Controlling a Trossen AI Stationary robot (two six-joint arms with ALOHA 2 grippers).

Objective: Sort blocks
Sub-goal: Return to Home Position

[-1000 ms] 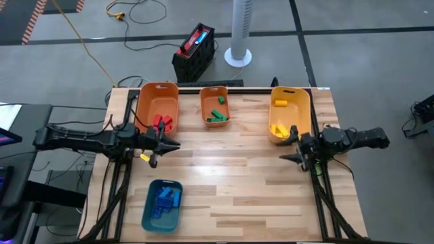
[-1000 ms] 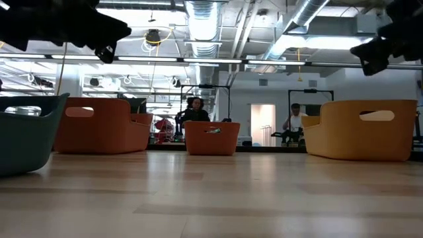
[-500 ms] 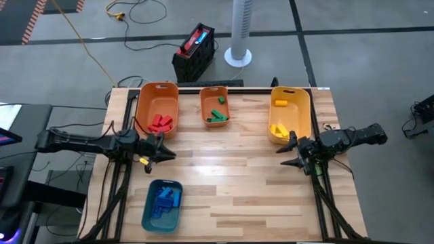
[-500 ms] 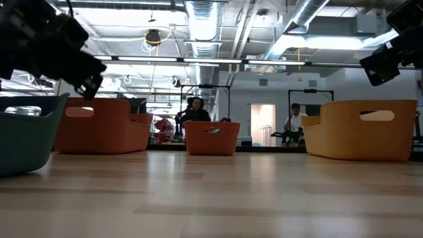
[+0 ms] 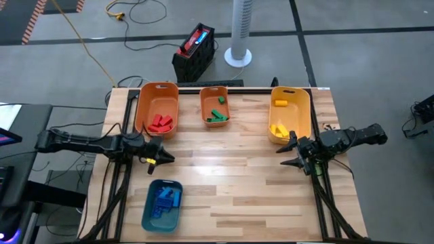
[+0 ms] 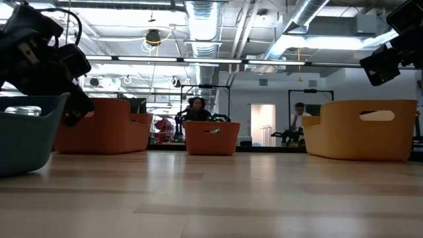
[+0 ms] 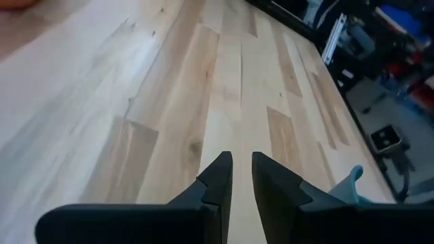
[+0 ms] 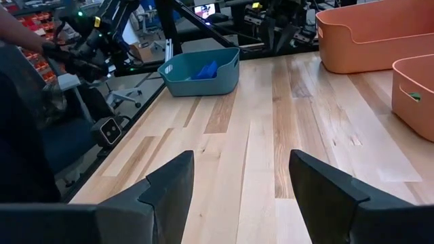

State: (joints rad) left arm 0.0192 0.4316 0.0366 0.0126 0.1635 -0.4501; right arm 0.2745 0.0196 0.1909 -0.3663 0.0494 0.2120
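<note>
Work on the sort looks to us all but done at the bench (image 5: 237, 183), where we can find no loose piece on the boards in the high view.

At far left, the left gripper (image 5: 161, 158) hangs over the bench's left edge, between the large orange bin (image 5: 140, 112) and the teal bin (image 5: 146, 215). Its fingers (image 7: 215, 177) are drawn nearly together with only a thin slit between them, and they hold nothing. The blue blocks (image 5: 165, 197) lie in the teal bin at the near left corner. The red blocks (image 5: 161, 123) sit in the large orange bin at the far left. The green blocks (image 5: 217, 116) rest in the small orange bin (image 5: 203, 108) at the far middle. The yellow blocks (image 5: 277, 129) lie in the yellow bin (image 5: 306, 115) at the far right.

At right, the right gripper (image 5: 285, 150) hovers just beside the near end of the yellow bin. Its fingers (image 8: 169, 183) are spread wide and carry nothing.

We judge the step in hand to be the retreat to rest, not another pick. The next move, as we read it, calls for no grasp at all. Each arm needs only to fold back off the bench on its own side, with the right arm passing clear of the yellow bin's wall and the left arm clear of the teal bin's rim.
</note>
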